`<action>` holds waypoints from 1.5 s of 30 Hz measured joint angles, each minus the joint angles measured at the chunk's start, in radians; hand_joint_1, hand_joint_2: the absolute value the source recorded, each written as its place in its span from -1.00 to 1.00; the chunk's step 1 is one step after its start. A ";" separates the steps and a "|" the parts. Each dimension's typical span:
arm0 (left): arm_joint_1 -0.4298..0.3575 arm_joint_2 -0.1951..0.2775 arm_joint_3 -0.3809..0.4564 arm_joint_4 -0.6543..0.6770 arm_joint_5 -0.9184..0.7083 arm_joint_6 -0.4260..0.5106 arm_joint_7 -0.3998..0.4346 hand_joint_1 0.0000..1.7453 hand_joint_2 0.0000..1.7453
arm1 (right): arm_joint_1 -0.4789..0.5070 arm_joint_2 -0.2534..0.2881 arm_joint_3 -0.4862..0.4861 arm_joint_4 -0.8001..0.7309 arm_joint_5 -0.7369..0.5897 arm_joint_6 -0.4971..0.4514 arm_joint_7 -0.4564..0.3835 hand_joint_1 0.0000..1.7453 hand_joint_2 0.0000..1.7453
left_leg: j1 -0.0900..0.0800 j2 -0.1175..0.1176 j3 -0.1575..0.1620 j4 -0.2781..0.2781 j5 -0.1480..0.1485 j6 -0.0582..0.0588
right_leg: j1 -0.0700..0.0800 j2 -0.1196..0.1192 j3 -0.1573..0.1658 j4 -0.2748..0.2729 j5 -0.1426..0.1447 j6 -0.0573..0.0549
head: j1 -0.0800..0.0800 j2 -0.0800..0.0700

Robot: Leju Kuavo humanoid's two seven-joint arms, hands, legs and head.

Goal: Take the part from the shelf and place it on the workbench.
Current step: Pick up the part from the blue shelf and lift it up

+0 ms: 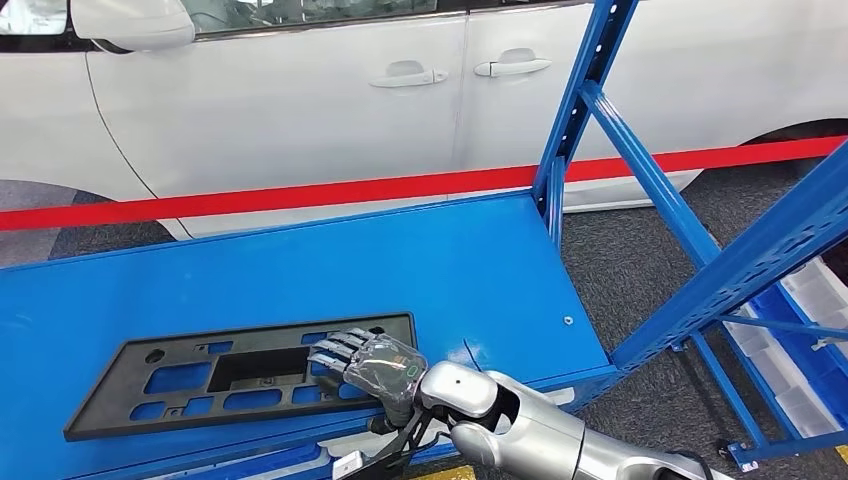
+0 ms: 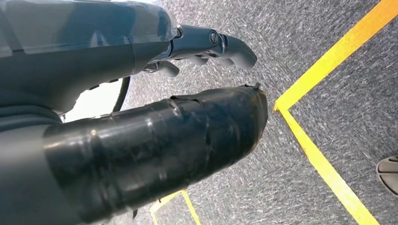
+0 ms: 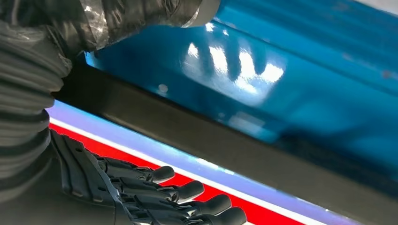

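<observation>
Beyond the fingertips of the right hand (image 1: 370,362), a red barrier tape (image 1: 300,195) and a white car (image 1: 300,90) stand past the blue shelf (image 1: 480,260). The black part (image 1: 240,385) lies flat on that shelf, under those fingers, which hover over its right end, stretched out side by side. The right wrist view shows the part's dark edge (image 3: 225,145) close up. The left hand (image 2: 211,47) hangs over grey floor (image 2: 328,131) with yellow lines (image 2: 324,164), fingers loosely curled, holding nothing.

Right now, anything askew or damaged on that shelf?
No damage shows. The black part lies flat on the blue shelf but skewed to its front edge, near corner by the right hand close to the lip. The fingers hover over it.
</observation>
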State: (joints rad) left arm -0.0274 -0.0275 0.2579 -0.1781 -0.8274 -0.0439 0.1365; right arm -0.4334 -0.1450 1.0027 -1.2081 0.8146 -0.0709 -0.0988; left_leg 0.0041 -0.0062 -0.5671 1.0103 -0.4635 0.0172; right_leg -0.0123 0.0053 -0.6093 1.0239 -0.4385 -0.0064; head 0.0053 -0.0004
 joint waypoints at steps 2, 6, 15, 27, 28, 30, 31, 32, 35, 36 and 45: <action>0.000 0.000 0.002 0.000 0.000 0.000 -0.001 -1.00 -1.00 | -0.004 0.011 -0.006 0.015 0.006 -0.006 0.000 -1.00 1.00 | 0.000 0.000 0.000 0.000 0.000 0.000 | 0.000 0.000 0.000 0.000 0.000 0.000 | 0.000 0.000; 0.000 0.000 0.007 0.000 0.000 0.000 -0.003 -1.00 -1.00 | -0.009 0.024 -0.015 0.035 0.022 -0.018 0.007 -1.00 1.00 | 0.000 0.000 0.000 0.000 0.000 0.000 | 0.000 0.000 0.000 0.000 0.000 0.000 | 0.000 0.000; 0.000 0.000 0.031 0.000 -0.001 0.005 -0.004 -1.00 -1.00 | -0.028 0.046 -0.028 0.077 0.193 -0.095 0.126 0.49 1.00 | 0.000 0.000 0.000 0.000 0.000 0.000 | 0.000 0.000 0.000 0.000 0.000 0.000 | 0.000 0.000; 0.001 -0.001 0.061 0.000 -0.001 0.009 -0.002 -1.00 -1.00 | -0.034 0.072 -0.094 0.153 0.284 -0.136 0.183 1.00 1.00 | 0.000 0.000 0.000 0.000 0.000 0.000 | 0.000 0.000 0.000 0.000 0.000 0.000 | 0.000 0.000; 0.001 -0.001 0.063 0.000 -0.001 0.009 -0.002 -1.00 -1.00 | -0.035 0.074 -0.097 0.155 0.285 -0.138 0.183 1.00 1.00 | 0.000 0.000 0.000 0.000 0.000 0.000 | 0.000 0.000 0.000 0.000 0.000 0.000 | 0.000 0.000; 0.001 -0.001 0.066 0.000 -0.001 0.009 -0.002 -1.00 -1.00 | -0.036 0.078 -0.103 0.157 0.287 -0.143 0.183 1.00 1.00 | 0.000 0.000 0.000 0.000 0.000 0.000 | 0.000 0.000 0.000 0.000 0.000 0.000 | 0.000 0.000; 0.001 -0.001 0.067 0.000 -0.001 0.009 -0.002 -1.00 -1.00 | -0.036 0.079 -0.104 0.157 0.288 -0.144 0.183 1.00 1.00 | 0.000 0.000 0.000 0.000 0.000 0.000 | 0.000 0.000 0.000 0.000 0.000 0.000 | 0.000 0.000; 0.001 -0.001 0.069 0.000 -0.001 0.009 -0.002 -1.00 -1.00 | -0.037 0.080 -0.104 0.157 0.290 -0.144 0.183 1.00 1.00 | 0.000 0.000 0.000 0.000 0.000 0.000 | 0.000 0.000 0.000 0.000 0.000 0.000 | 0.000 0.000; 0.001 -0.002 0.073 0.000 -0.001 0.010 -0.002 -1.00 -1.00 | -0.039 0.082 -0.109 0.158 0.293 -0.143 0.182 1.00 1.00 | 0.000 0.000 0.001 0.000 0.000 0.000 | 0.000 0.000 0.000 0.000 0.000 0.000 | 0.000 0.000; 0.001 -0.002 0.073 0.000 -0.001 0.010 -0.002 -1.00 -1.00 | -0.039 0.083 -0.110 0.157 0.294 -0.143 0.181 1.00 1.00 | 0.000 0.000 0.001 0.000 0.000 0.000 | 0.000 0.000 0.001 0.000 0.000 0.000 | 0.000 0.000; 0.001 -0.004 0.081 0.000 0.007 0.004 -0.003 -1.00 0.50 | -0.038 0.085 -0.114 0.156 0.295 -0.139 0.176 1.00 1.00 | 0.000 0.000 0.001 0.000 0.000 0.000 | -0.001 0.000 0.001 0.000 0.000 0.000 | 0.000 0.000</action>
State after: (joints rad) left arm -0.0265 -0.0312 0.3393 -0.1781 -0.8204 -0.0401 0.1339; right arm -0.4714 -0.0604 0.8886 -1.0521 1.1092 -0.2103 0.0768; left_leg 0.0041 -0.0062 -0.5660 1.0103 -0.4635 0.0172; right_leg -0.0129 0.0051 -0.6083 1.0238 -0.4385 -0.0064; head 0.0053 -0.0004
